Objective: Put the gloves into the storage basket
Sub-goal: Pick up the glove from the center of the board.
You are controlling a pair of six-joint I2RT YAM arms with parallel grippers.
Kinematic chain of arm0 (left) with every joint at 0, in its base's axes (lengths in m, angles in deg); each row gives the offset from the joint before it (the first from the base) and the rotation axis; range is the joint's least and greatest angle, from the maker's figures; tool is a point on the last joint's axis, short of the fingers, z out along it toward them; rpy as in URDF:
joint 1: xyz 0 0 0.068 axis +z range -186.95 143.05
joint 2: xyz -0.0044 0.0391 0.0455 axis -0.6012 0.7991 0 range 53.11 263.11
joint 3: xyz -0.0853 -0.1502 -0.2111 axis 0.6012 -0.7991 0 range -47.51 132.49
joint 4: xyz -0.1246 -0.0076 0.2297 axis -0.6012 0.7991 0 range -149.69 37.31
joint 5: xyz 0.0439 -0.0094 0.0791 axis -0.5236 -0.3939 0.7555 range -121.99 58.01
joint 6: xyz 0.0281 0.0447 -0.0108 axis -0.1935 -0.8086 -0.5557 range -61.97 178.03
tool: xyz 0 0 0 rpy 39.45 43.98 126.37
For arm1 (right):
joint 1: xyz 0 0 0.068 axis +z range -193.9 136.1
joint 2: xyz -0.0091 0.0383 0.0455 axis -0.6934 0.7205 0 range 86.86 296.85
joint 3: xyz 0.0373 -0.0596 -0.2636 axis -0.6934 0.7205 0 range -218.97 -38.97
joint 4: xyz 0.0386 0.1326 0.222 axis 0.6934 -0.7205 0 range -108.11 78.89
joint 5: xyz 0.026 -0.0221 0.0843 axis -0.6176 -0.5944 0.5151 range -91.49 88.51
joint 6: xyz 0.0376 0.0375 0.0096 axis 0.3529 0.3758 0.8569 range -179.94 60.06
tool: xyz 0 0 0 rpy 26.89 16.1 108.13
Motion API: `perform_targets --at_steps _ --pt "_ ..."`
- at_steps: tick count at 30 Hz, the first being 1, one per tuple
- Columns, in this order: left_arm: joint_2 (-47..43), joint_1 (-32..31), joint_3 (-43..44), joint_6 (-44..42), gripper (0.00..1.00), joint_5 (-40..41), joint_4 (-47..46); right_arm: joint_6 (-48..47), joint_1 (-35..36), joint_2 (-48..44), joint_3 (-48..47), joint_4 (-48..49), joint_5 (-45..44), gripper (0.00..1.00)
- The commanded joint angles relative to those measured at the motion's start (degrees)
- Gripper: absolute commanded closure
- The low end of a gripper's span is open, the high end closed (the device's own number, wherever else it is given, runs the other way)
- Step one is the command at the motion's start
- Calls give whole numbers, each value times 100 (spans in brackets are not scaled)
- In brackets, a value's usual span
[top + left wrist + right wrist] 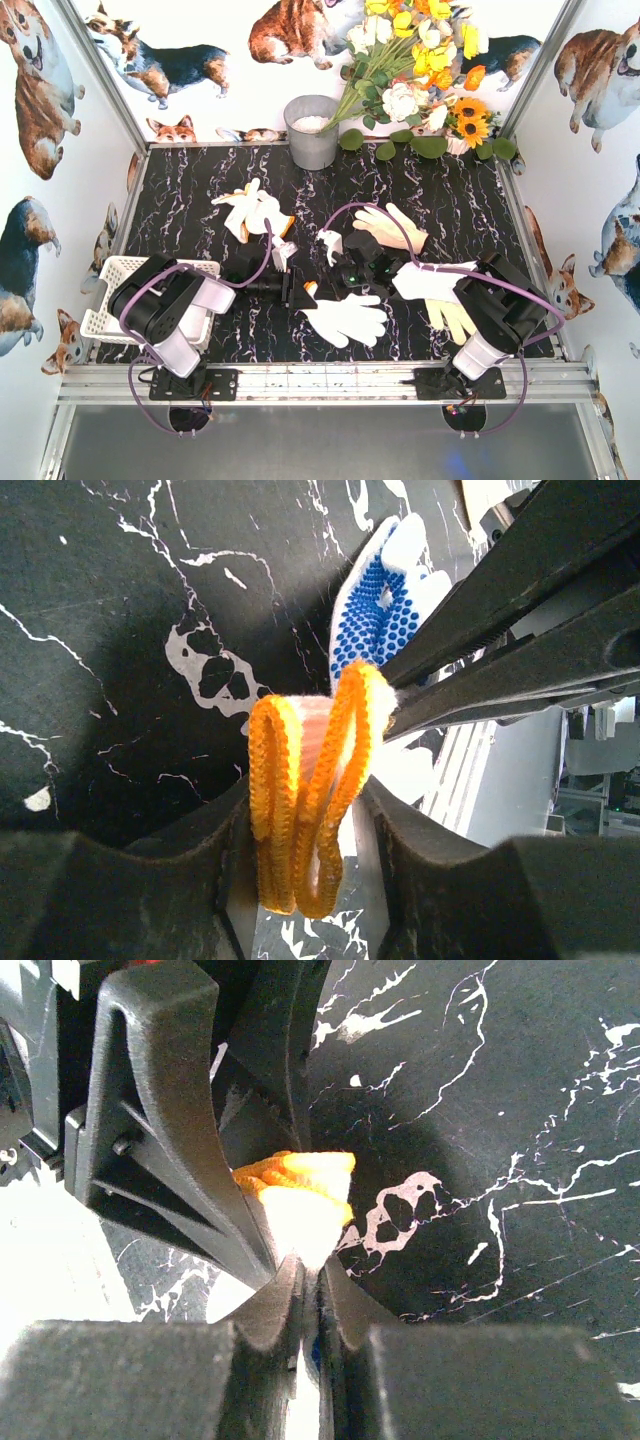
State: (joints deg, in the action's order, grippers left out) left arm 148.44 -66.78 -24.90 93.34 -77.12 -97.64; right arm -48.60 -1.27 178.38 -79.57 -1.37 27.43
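Note:
A white glove with blue dots (385, 610) and an orange cuff (300, 780) hangs between my two grippers at the table's middle (310, 290). My left gripper (305, 798) is closing on the folded orange cuff. The right gripper (312, 1265) is shut on the glove's white fabric (300, 1210), and its black fingers (500, 630) cross the left wrist view. More gloves lie about: a cream one (390, 228) behind, a small pile (250, 212) at the back left, and a yellow one (450, 318) by the right arm. The storage basket (110, 270) sits at the near left, partly under the left arm.
A grey metal bucket (312, 130) stands at the back centre, with a bunch of white and yellow flowers (420, 60) leaning beside it. Purple cables loop off both arms. Walls close in the black marbled table (200, 180) on three sides.

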Motion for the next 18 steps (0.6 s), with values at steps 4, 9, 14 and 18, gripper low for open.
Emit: perform_targets --at_steps 4,9,14,18 --pt "3 -123 63 -65 71 74 70 160 -27 -80 -12 558 131 100" --pt "0 -160 67 -63 74 28 39 218 -27 -23 8 607 130 100" --pt "33 -240 132 -41 73 -18 -28 247 -27 18 -1 617 191 100" --pt "56 -261 176 4 73 -22 -96 247 -27 23 16 607 208 100"
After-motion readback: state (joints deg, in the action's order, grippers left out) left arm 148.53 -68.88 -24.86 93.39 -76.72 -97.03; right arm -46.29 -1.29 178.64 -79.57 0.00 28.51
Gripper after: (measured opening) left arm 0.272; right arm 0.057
